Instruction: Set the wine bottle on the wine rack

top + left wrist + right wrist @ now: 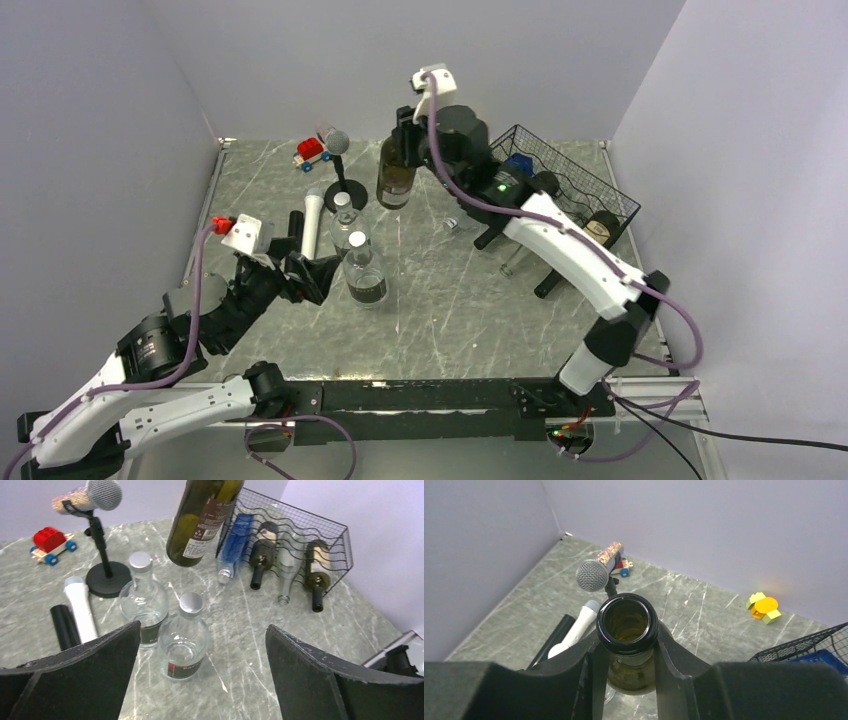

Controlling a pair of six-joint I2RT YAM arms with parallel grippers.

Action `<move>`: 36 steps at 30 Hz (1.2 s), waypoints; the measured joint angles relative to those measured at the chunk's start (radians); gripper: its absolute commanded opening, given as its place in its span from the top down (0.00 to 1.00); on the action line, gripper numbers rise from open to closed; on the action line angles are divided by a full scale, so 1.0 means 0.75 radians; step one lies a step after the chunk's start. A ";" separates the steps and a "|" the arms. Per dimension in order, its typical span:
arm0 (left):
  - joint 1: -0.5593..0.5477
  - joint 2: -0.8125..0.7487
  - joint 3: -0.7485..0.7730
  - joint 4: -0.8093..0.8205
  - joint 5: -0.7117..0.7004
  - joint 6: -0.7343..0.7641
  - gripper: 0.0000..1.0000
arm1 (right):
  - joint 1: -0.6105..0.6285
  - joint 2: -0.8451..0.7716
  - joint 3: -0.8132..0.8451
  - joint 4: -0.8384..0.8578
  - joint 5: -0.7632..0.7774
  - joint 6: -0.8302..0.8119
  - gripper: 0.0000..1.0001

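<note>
My right gripper (405,135) is shut on the neck of a dark green wine bottle (396,175) and holds it upright in the air above the table's far middle; its open mouth (627,622) shows between my fingers, and its body shows in the left wrist view (202,517). The black wire wine rack (570,185) stands at the far right and holds several bottles lying down (262,552). My left gripper (315,280) is open and empty, raised at the left, next to two clear glass bottles (181,637).
A microphone on a black stand (345,170), a red toy car (312,152), a white tube (312,222) and a black tube (62,625) lie at the far left. A yellow toy (764,607) sits by the back wall.
</note>
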 measured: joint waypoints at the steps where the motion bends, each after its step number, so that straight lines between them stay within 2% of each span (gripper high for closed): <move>1: 0.000 0.003 0.000 0.006 0.017 0.002 0.01 | 0.000 -0.038 0.000 -0.020 -0.004 0.002 1.00; 5: 0.000 0.012 -0.017 0.068 0.106 0.012 0.01 | 0.000 -0.169 -0.009 -0.124 -0.041 0.019 1.00; 11: 0.000 0.048 -0.126 0.237 0.198 0.023 0.01 | -0.002 -0.413 -0.178 -0.296 -0.135 0.084 1.00; 20: 0.000 0.215 -0.339 0.580 0.582 0.043 0.01 | -0.004 -0.719 -0.443 -0.508 -0.458 0.216 1.00; 27: 0.000 0.262 -0.502 0.810 0.898 0.041 0.01 | -0.003 -0.836 -0.545 -0.509 -0.771 0.288 1.00; 36: 0.000 0.257 -0.581 0.937 1.043 0.022 0.01 | -0.003 -0.842 -0.583 -0.365 -1.010 0.299 1.00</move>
